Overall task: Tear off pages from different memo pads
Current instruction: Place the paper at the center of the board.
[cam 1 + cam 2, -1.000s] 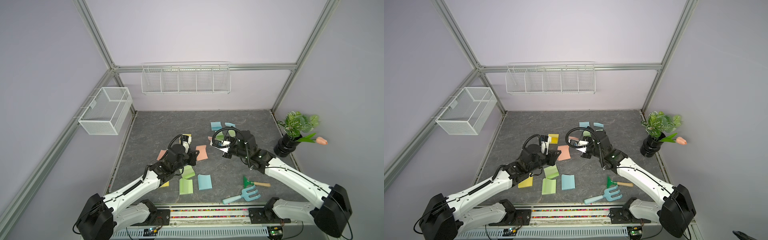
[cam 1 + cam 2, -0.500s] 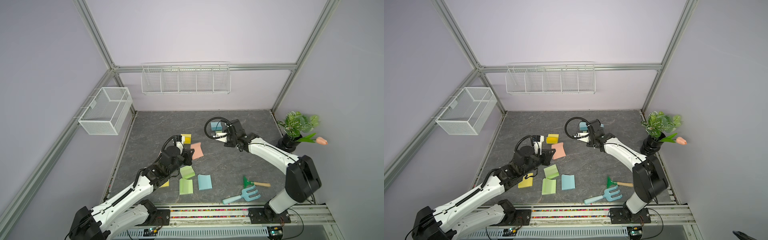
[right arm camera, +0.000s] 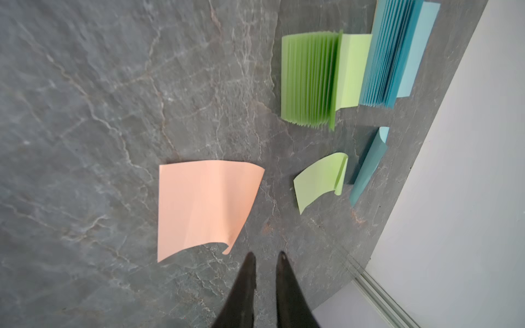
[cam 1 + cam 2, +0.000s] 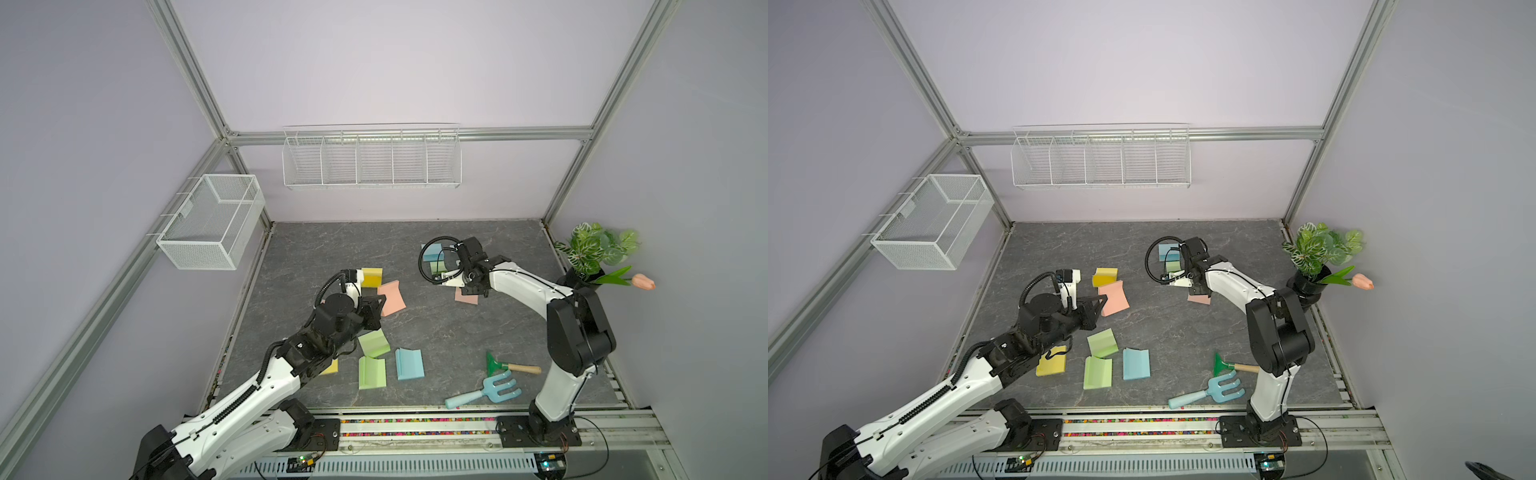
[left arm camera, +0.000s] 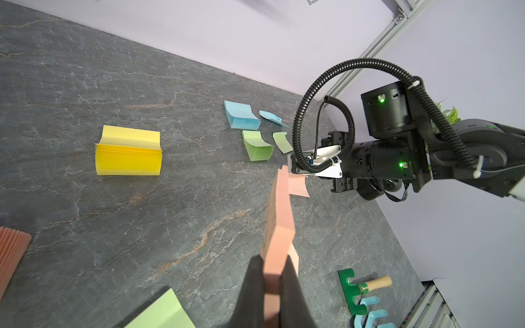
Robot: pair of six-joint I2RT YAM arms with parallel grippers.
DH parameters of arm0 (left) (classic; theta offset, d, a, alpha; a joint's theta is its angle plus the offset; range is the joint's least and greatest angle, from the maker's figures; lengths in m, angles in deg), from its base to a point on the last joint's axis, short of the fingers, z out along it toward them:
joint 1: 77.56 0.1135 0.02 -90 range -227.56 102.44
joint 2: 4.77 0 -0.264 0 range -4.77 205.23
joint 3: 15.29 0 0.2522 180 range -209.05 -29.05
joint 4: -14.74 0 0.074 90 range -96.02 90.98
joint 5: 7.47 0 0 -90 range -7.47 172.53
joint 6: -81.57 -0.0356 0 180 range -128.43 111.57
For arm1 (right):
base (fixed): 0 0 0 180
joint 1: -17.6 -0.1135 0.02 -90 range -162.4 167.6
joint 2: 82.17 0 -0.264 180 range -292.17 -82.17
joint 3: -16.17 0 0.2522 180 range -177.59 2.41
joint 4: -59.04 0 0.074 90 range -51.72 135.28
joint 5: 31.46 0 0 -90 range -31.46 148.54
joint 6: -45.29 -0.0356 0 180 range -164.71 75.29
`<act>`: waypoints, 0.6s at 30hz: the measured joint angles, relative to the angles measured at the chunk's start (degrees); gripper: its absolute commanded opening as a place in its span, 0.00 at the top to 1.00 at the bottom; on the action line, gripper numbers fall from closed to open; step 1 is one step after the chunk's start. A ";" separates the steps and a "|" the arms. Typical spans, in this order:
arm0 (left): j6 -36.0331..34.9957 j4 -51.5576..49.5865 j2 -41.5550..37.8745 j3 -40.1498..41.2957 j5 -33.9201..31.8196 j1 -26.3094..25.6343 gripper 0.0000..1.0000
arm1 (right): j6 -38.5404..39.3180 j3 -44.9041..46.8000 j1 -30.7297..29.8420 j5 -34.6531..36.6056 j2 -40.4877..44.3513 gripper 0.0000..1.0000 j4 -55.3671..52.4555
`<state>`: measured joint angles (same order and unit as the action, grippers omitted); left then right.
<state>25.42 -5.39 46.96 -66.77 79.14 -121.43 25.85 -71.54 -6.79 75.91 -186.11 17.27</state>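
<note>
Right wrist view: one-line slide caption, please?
Right gripper, jaws parted and empty, beside a loose salmon page on the table.

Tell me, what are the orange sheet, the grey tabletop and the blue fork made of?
The salmon sheet looks like thin matte paper: its corner curls. The tabletop looks like dark veined stone, perhaps printed laminate, matte. The blue fork is probably plastic: smooth, uniform pastel colour.

memo pads [image 4: 372,277], pages [image 3: 204,207] on grey tabletop [image 4: 436,332]

Bright, even light; blurred wrist-view edges
</note>
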 measured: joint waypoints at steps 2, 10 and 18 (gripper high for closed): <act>0.02 0.00 0.02 0.00 0.00 0.00 0.99 | -0.76 0.02 0.26 -0.72 0.00 0.60 -0.15; 0.17 0.11 0.61 0.00 0.04 0.00 1.00 | -6.64 1.29 2.25 -1.88 0.22 0.50 2.82; 2.75 5.81 10.73 -0.11 3.48 0.00 1.00 | -30.36 10.97 3.17 -0.26 18.10 0.11 12.70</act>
<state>28.17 0.42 57.69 -66.88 82.61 -121.43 -4.51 -60.57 -3.62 75.64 -168.01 29.97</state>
